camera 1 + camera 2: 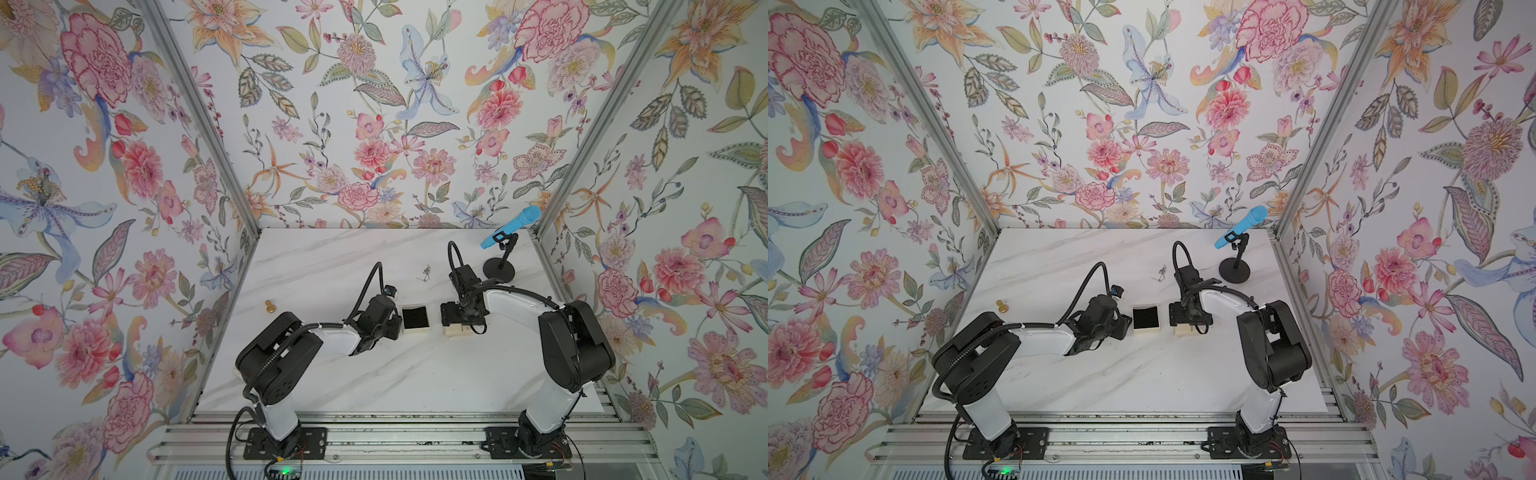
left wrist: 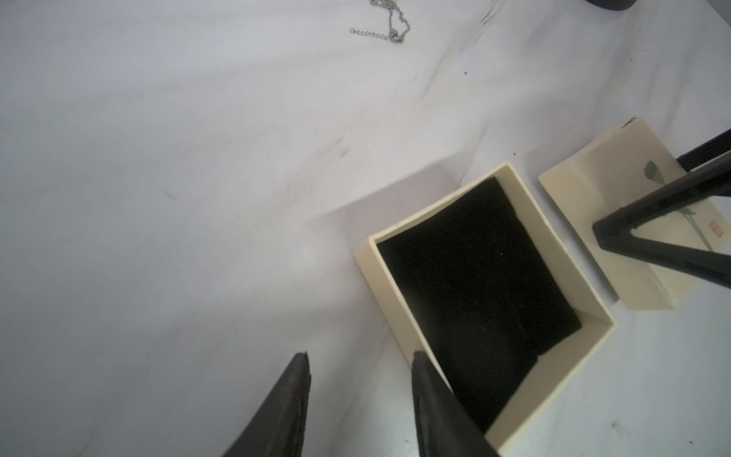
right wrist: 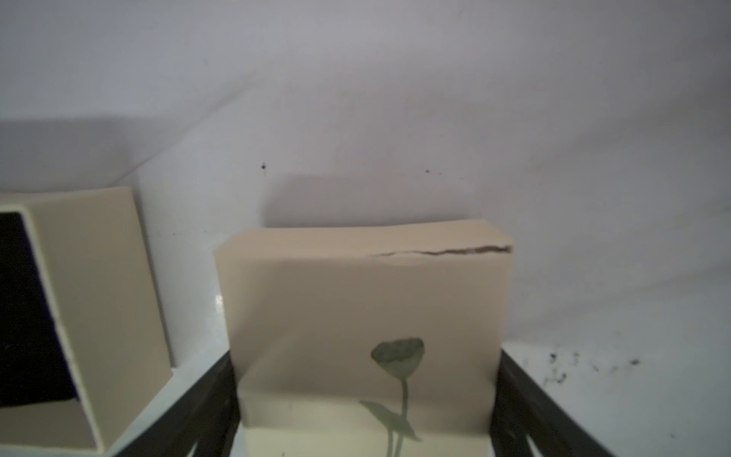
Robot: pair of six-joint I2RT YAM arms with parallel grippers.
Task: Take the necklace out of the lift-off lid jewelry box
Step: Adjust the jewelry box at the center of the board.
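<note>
As necklace point(image 1: 427, 273) lies outside box point(image 2: 385, 294), removal looks done. Left gripper point(image 2: 360, 356) part-spread, empty; right gripper point(image 3: 366, 354) straddles lid point(image 3: 356, 285), grip unclear; next: shift lid up beside box base.

Box base point(image 1: 414, 318) centre on table point(image 1: 374, 374), lid point(image 1: 455, 331) just right, necklace point(image 1: 427, 272) behind them, knob point(image 1: 270, 306) well left.

Both top views hang high over the robot's base side, looking steeply down across the whole table point(image 1: 332, 257) toward the back wall point(image 1: 374, 124), nearly alike. The left wrist camera looks down from close by at the open box base point(image 2: 399, 316) and lid point(image 2: 585, 186); the right wrist camera, nearer and lower, shares both.
</note>
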